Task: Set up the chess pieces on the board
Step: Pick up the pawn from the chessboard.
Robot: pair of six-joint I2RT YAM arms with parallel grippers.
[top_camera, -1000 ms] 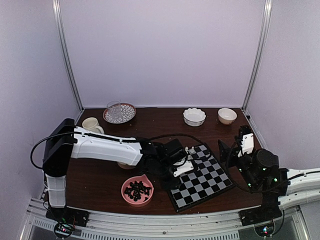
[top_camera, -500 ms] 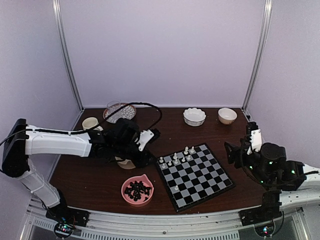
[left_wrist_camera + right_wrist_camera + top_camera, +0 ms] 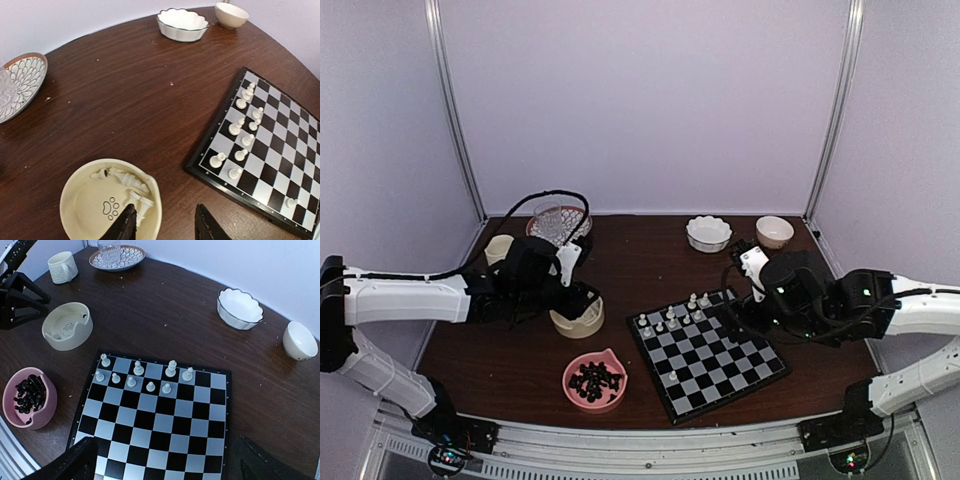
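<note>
We find chess pieces [image 3: 138, 369] on the board [image 3: 150, 430] along its far edge, a piece-holding bowl [image 3: 67, 326] left of the board, and a plate [image 3: 132, 257] behind-left.

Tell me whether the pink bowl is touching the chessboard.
Apart. The right wrist view shows a strip of bare table between the pink bowl and the chessboard.

The light is soft and even and falls from above; the pale lilac walls [image 3: 640, 100] look bright. The dark brown wooden table [image 3: 640, 260] has a mild sheen but no hard glare. The white scalloped bowl [image 3: 239, 308] throws only a faint shadow. Both wrist views bend the table's far edge into a curve. The black fingers [image 3: 70, 462] of the right gripper [image 3: 165, 440] are blurred at the lower corners, while the flat black and pale grey chessboard [image 3: 155, 415] is sharp.
</note>
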